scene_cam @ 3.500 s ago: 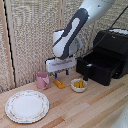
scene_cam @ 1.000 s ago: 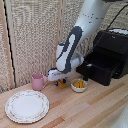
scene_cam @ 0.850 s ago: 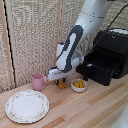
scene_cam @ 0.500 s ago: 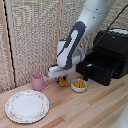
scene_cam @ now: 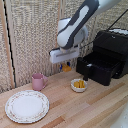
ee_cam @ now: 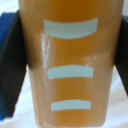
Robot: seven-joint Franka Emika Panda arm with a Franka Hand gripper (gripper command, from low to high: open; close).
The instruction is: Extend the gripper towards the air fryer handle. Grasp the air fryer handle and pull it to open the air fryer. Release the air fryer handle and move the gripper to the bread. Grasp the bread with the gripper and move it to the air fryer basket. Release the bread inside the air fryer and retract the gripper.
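Gripper point(scene_cam: 66, 67) clamped on bread point(ee_cam: 70, 65), raised over the table's far edge. Carry step; next needs travel over the open basket point(scene_cam: 97, 67).

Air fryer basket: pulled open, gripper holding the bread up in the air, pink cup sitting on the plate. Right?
One error: the pink cup is not on the plate; in the exterior view it stands on the table behind the plate, apart from it. The rest holds: the air fryer basket is pulled open, and the gripper holds the bread in the air, as the wrist view confirms.
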